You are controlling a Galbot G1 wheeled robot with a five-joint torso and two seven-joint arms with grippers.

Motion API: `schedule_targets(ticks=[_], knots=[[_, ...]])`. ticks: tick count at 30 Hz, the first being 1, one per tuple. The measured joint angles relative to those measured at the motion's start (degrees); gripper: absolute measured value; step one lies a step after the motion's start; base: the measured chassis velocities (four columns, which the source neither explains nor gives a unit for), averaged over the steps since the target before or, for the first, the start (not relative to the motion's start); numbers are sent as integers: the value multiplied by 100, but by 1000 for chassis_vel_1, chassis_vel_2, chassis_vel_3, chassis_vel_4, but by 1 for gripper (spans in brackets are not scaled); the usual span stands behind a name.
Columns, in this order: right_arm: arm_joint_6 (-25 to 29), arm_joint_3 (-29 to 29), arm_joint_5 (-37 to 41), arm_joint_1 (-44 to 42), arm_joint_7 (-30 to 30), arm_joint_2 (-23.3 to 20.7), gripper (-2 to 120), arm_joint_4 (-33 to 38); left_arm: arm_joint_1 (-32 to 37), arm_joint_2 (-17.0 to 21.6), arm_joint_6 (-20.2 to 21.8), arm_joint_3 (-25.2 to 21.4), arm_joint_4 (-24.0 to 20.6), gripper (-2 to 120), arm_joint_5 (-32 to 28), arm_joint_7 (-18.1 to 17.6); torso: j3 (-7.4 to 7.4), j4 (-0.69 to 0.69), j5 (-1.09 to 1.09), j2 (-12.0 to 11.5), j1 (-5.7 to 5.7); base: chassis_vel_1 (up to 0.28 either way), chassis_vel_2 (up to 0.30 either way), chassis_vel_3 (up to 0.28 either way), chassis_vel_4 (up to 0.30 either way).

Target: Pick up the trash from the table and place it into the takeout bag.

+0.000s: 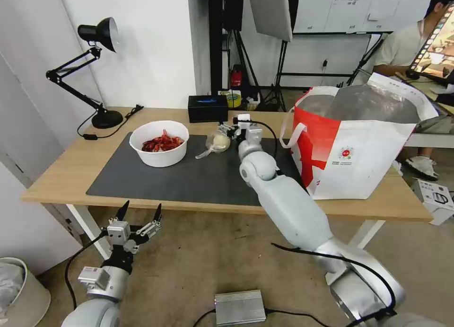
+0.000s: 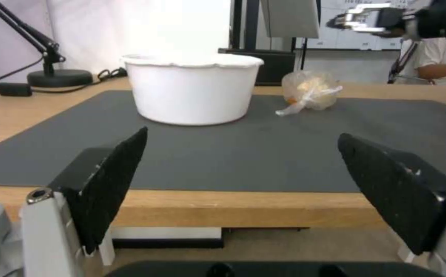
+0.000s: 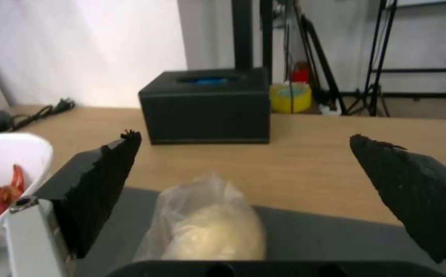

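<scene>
On the dark mat (image 1: 189,175) of the wooden table (image 1: 61,171) stands a white bowl (image 1: 159,145) of red crayfish shells (image 1: 162,142). To its right lies a knotted clear plastic bag (image 1: 216,142). My right gripper (image 1: 227,128) hovers open just above and beside that bag; in the right wrist view the bag (image 3: 213,227) lies below the spread fingers (image 3: 105,181) of the gripper (image 3: 243,136). The takeout bag (image 1: 364,161) stands open at the table's right end. My left gripper (image 1: 142,205) is open, low before the table's front edge, facing the bowl (image 2: 192,88) and bag (image 2: 307,92).
A black tissue box (image 1: 207,108) sits at the table's back edge, a yellow tape roll behind the table, a black desk lamp (image 1: 97,66) at the back left. On the floor lie a metal box (image 1: 240,307), a bin (image 1: 19,289) and a white carton (image 1: 432,199).
</scene>
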Motion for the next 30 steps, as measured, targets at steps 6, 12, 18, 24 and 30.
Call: schedule_targets(ticks=[6, 12, 18, 24, 30], knots=[[-297, -334, 357, 347, 358, 275, 100, -432, -19, -6, 0, 24, 11, 100, 0, 4, 0, 1, 0, 0, 0, 0, 0, 0, 0], [-316, -412, 400, 545, 390, 447, 100, -871, 5, -24, 0, 11, -7, 100, 0, 10, -1, 0, 0, 0, 0, 0, 0, 0, 0], [-240, -391, 403, 618, 351, 556, 100, -1303, 24, -53, -12, -2, 11, 100, 0, 14, -1, 0, 0, 0, -1, 0, 0, 0, 0], [-69, -357, 283, 589, 190, 629, 100, -1652, 2, -79, -15, 56, 24, 100, 48, 17, -1, 0, 0, 0, -1, 0, 0, 0, 0], [46, -350, 176, 587, 58, 632, 100, -1853, 14, -99, -15, 82, 17, 100, 109, 17, 0, 0, 1, 0, -1, 0, 0, 0, 0]])
